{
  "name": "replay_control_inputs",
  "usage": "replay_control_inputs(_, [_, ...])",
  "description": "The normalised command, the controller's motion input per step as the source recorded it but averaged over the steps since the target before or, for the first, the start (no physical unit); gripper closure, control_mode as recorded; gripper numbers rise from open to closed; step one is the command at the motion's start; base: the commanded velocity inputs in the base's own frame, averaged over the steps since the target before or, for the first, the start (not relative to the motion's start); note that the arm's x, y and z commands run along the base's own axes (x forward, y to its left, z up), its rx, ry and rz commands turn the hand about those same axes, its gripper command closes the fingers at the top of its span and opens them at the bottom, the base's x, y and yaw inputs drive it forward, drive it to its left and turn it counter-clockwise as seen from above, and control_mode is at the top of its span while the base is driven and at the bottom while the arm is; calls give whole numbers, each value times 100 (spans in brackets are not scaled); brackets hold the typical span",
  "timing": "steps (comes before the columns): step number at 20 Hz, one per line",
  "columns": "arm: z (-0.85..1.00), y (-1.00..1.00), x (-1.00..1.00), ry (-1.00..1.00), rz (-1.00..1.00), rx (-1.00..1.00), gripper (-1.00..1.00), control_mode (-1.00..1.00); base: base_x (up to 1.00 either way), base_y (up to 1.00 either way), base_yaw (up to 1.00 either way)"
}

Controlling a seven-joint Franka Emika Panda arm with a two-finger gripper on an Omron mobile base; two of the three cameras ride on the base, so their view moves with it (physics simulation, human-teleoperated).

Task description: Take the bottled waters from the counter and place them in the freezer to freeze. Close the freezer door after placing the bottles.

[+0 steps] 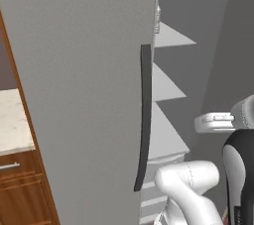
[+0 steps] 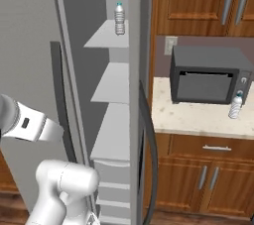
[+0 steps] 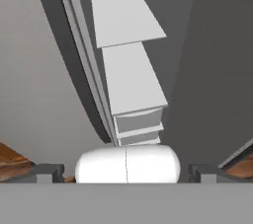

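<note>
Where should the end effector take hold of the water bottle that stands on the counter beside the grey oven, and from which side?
Grip the bottle on the counter around its ribbed middle, below the teal cap, coming level from the front. It stands upright near the counter edge, and the oven seems close behind it, so the front likely gives most room.
</note>
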Motion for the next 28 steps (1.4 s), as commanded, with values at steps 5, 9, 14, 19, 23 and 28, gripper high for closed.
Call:
replay_control_inputs(5, [0, 0, 0, 0, 0, 0, -100, 100, -62, 0, 0])
replay_control_inputs(9, [0, 0, 0, 0, 0, 0, -100, 100, -59, 0, 0])
replay_control_inputs(14, [0, 0, 0, 0, 0, 0, -100, 100, -62, -8, 0])
replay_control_inputs(19, [0, 0, 0, 0, 0, 0, -100, 100, -40, -33, 0])
replay_control_inputs(23, [0, 0, 0, 0, 0, 0, -100, 100, -15, -55, 0])
replay_control_inputs(28, [0, 0, 0, 0, 0, 0, -100, 100, -1, -76, 0])
